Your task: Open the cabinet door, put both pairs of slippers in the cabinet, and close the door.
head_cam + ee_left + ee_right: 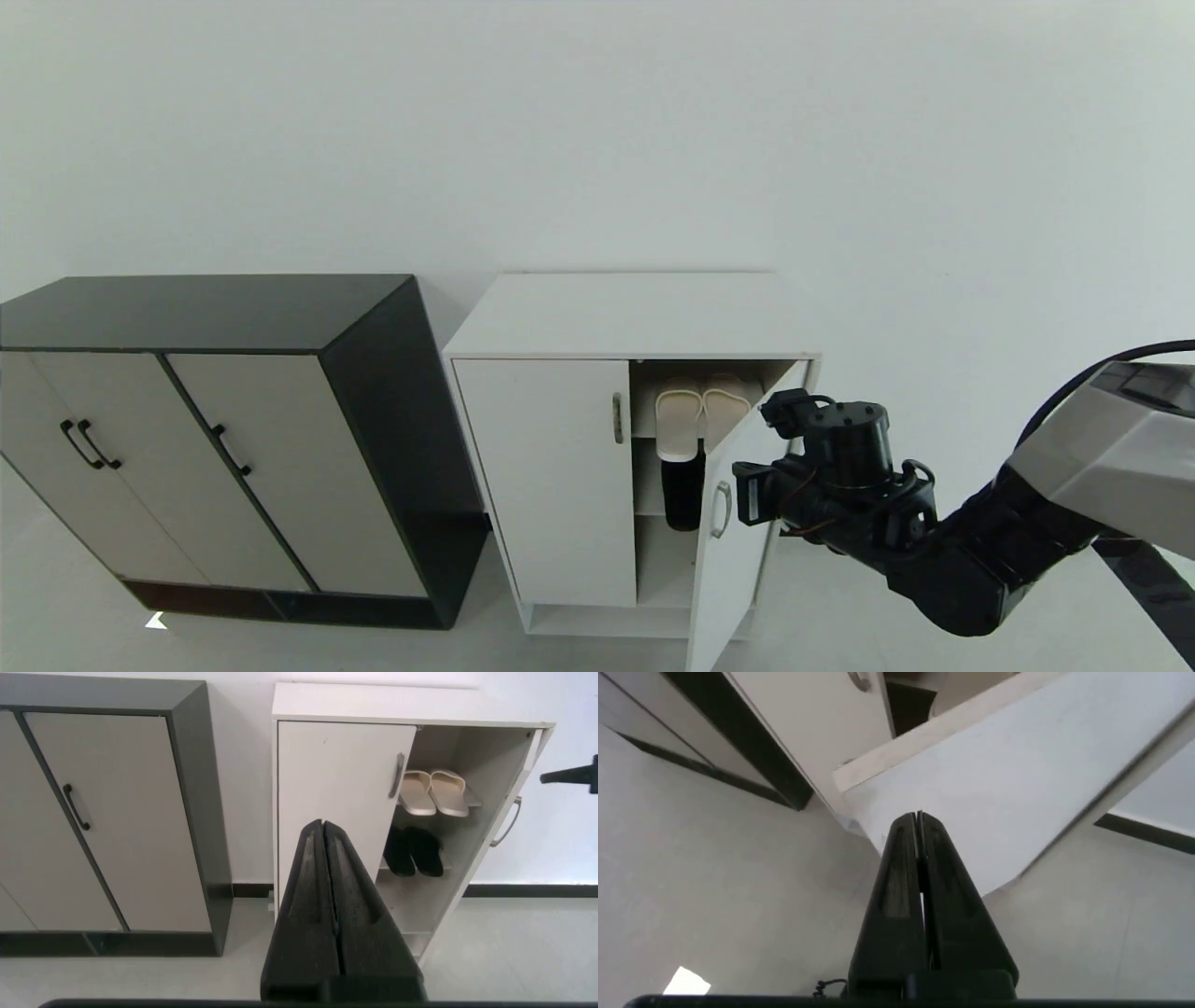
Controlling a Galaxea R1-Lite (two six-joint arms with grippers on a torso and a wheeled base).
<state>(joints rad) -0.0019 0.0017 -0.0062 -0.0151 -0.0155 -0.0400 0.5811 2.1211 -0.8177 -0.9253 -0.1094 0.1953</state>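
On my feed the biggest piece is the dark three-door cabinet (233, 439) against the wall on the left, its pale doors shut. Just beside it stands the white cabinet (616, 313), smaller and upright. Its left door (546, 476) is shut. Its right door (738, 551) is swung partway out on its right-hand hinges, standing tall with its handled face turned toward the right and front.

The right gripper (919, 826) sits just outside that open door near its upper edge, pointing at the plain white panel. Its jaws are pressed together with nothing between them. I cannot tell whether the tip touches the door. The left gripper (322, 831) hangs well back from both cabinets, aimed at the white cabinet's shut door, and its fingers are also closed flat against each other, empty.

Inside the open half I see the beige slippers (700, 411) on the top shelf, side by side, with long axes running front to back and the rounded, rimmed ends facing the opening. The black slippers (682, 490) lie on the shelf below, also side by side and front to back. They are too dark for me to tell toe from heel.

A curved metal handle (721, 509) sits on the open door. A small white scrap (156, 621) lies on the floor by the dark cabinet's corner.
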